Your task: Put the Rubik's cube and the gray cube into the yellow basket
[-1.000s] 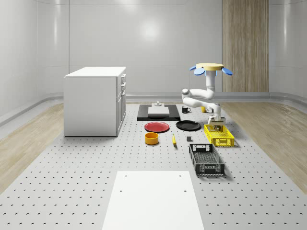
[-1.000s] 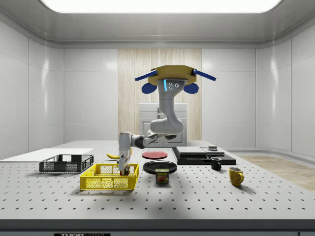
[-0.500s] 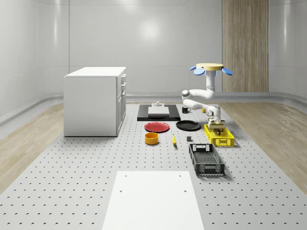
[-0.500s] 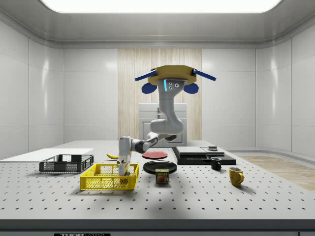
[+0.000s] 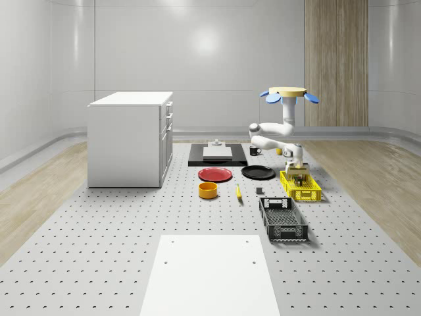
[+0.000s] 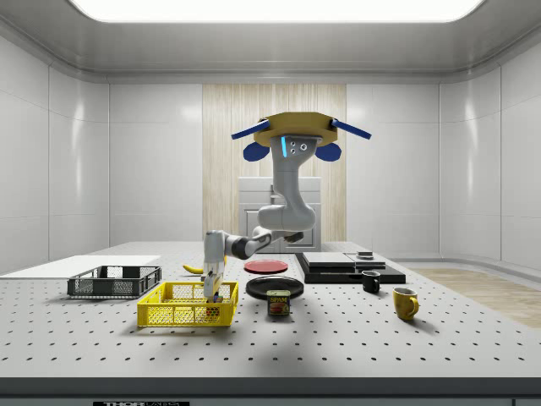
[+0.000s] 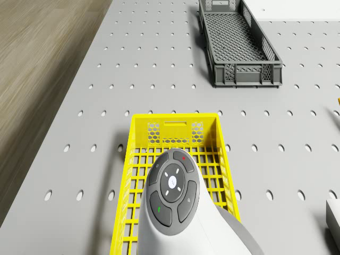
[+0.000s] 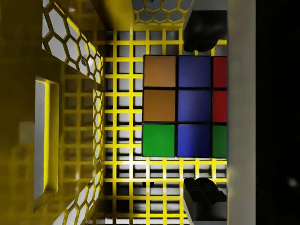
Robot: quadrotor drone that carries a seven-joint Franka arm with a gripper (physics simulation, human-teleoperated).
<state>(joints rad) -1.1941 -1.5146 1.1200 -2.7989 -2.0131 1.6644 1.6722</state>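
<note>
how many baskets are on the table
2: the yellow basket under the gripper, and the dark gray basket just nearer the camera in the whole-scene view.

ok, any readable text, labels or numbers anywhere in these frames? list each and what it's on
"SPAM": on the can standing on the table beside the yellow basket, side view.
Strip of print on a dark plate at the side view's bottom edge: too small to read.
Icons on the arm's button pad, drone view: symbols, no text.
Rubik's cube: no text.
</note>
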